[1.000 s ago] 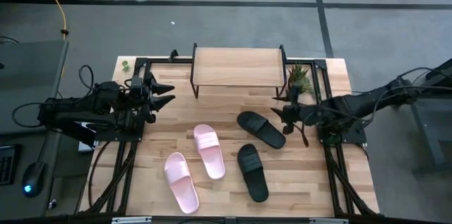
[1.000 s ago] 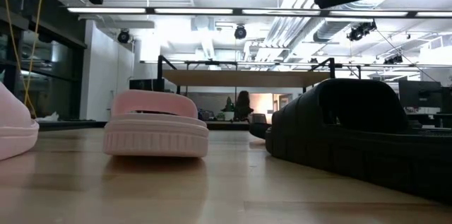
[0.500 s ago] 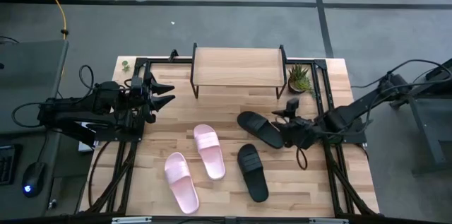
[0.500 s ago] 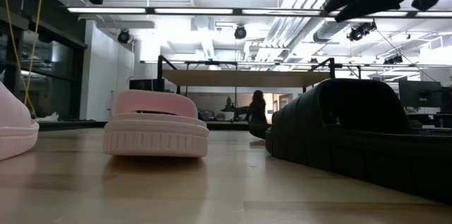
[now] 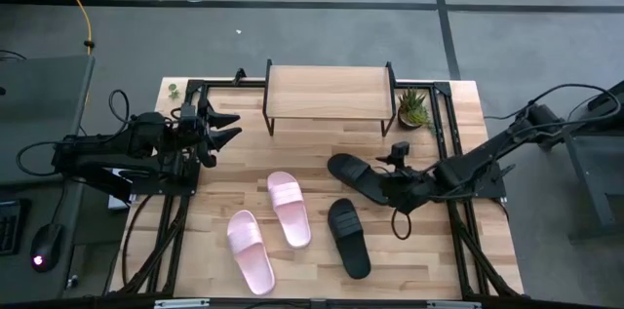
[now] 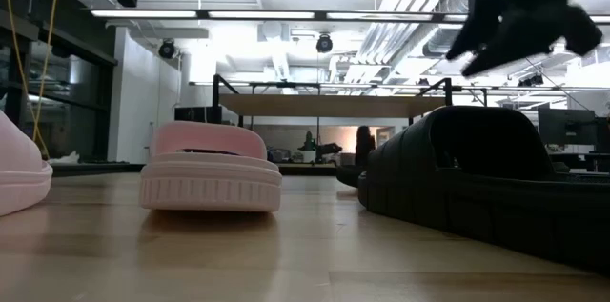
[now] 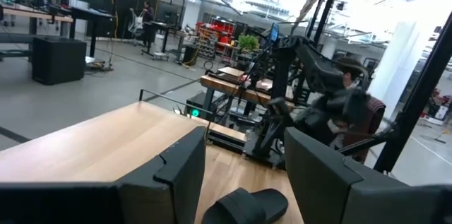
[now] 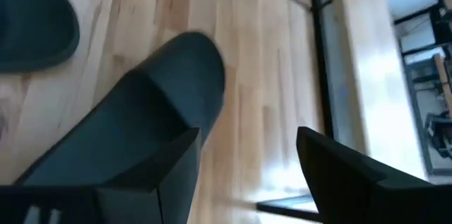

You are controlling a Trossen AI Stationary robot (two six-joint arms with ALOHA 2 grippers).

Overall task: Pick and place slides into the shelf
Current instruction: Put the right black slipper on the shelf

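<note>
Now right gripper (image 5: 387, 187) fingers (image 8: 152, 174) spread over black slide (image 5: 357, 177), left gripper (image 5: 231, 127) released.

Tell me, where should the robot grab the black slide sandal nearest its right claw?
Probably by the wide strap of the black slide. It arches up off the flat sole, so one finger could slip under it and one rest on top. The sole lies flat on the table, offering little to pinch. The right gripper, fingers open, is already at that slide's right end, so coming from there looks easiest.
</note>
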